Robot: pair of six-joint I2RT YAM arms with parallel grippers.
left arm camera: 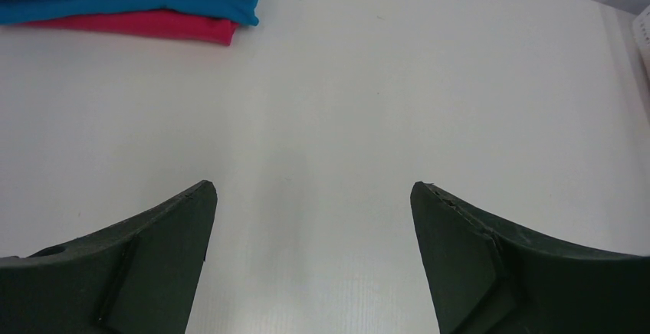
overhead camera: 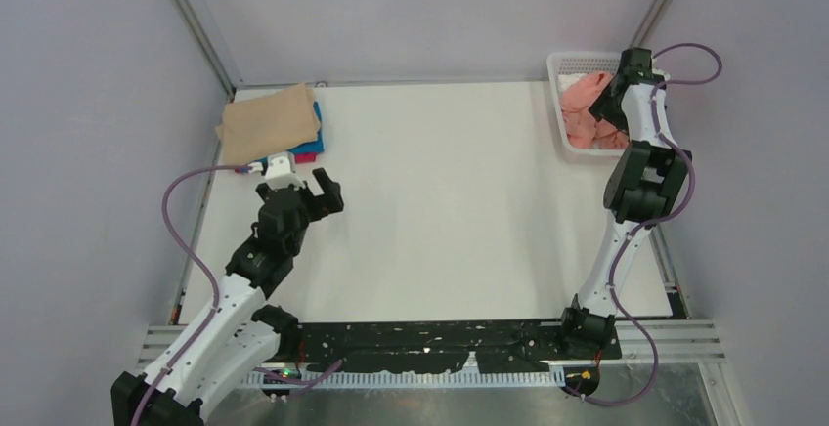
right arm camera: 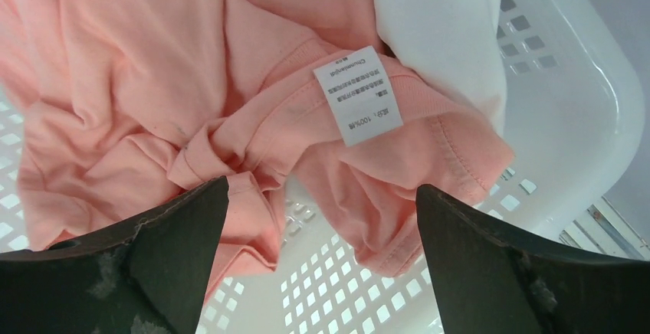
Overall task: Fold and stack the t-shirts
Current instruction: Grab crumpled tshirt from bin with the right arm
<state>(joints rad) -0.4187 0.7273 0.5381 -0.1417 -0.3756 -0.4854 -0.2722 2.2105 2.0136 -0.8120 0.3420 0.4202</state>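
To lift the salmon-pink t-shirt (right arm camera: pixel 138 81), crumpled in the white basket (right arm camera: pixel 582 119) at the far right, the right gripper (right arm camera: pixel 322 188) should descend on the thick fold near the label (right arm camera: pixel 358 95) and pinch cloth only, not lattice; its jaws are spread wide just above the cloth, the arm stretched far forward. The left gripper (left arm camera: pixel 313 188) hovers spread and empty near the stack of 3 folded t-shirts (overhead camera: pixel 269 118).

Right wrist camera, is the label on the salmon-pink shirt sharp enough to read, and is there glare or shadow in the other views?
Right wrist: the label on the salmon-pink t-shirt is in focus, "100%" legible, finer print too small; left wrist: even light, a faint shadow on the table under the open left hand; top external: soft light, no glare on the table.
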